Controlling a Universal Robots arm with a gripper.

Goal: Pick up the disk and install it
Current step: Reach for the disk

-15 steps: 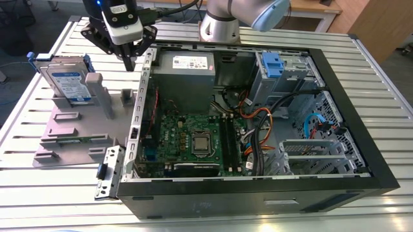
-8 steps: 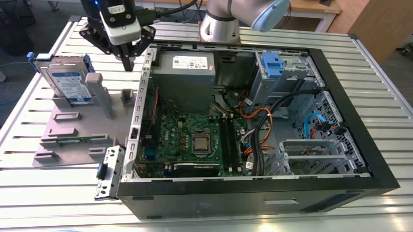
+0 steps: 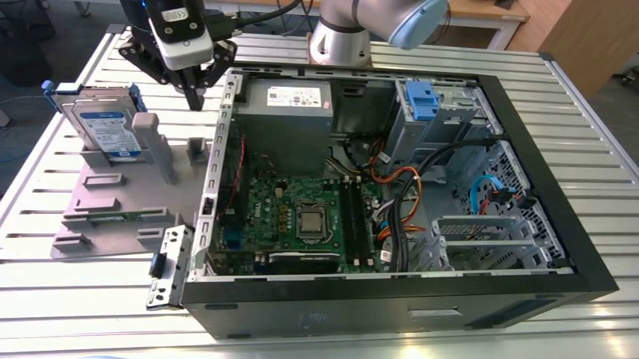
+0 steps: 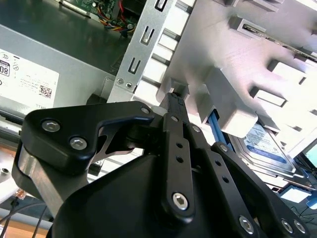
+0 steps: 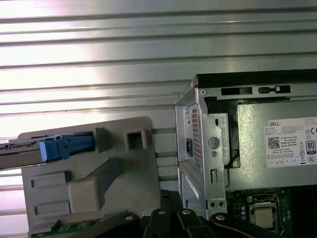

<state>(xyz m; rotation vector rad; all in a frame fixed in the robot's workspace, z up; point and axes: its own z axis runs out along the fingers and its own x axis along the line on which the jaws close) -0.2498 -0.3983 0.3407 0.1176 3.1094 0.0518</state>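
The disk (image 3: pixel 108 129) is a silver drive with a white-and-blue label in a blue carrier frame. It stands on edge in a grey holder plate (image 3: pixel 110 202) on the exterior view's left, beside the open computer case (image 3: pixel 399 284). My gripper (image 3: pixel 194 93) hangs shut with nothing in it, above the gap between the holder and the case's wall and to the right of the disk. In the second wrist view the fingertips (image 4: pixel 173 99) meet, with the disk (image 4: pixel 262 144) beyond them. The first wrist view shows the disk (image 5: pixel 44 148) edge-on.
The case lies open on a slatted metal table (image 3: pixel 60 284), showing the motherboard (image 3: pixel 299 217), power supply (image 3: pixel 289 101) and a drive cage with a blue carrier (image 3: pixel 420 97). A grey post (image 3: pixel 155 146) stands on the holder. The arm's base (image 3: pixel 340 37) is behind the case.
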